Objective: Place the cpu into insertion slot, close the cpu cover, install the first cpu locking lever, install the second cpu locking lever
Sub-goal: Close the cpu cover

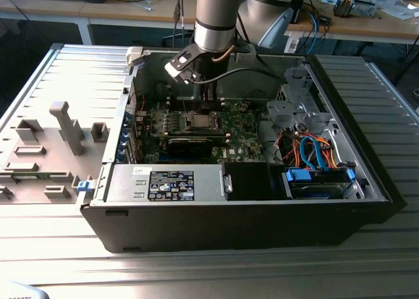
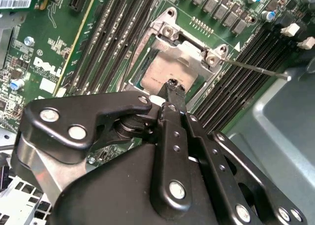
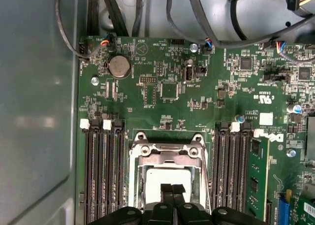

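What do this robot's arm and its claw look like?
The arm is a silver-grey tube with a black band, and a copper-coloured cable curves at its wrist. The gripper is black metal: flat linked bars joined by silver rivets, narrowing to slim fingers.

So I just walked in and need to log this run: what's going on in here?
A Universal Robots arm reaches down into an open computer case, over the insertion slot on the motherboard. The cpu sits in the slot, and the cpu cover seems to lie flat around it. The gripper, fingers together, has its tips right at the cpu's face. A thin locking lever sticks out over the memory slots, apparently unlatched.
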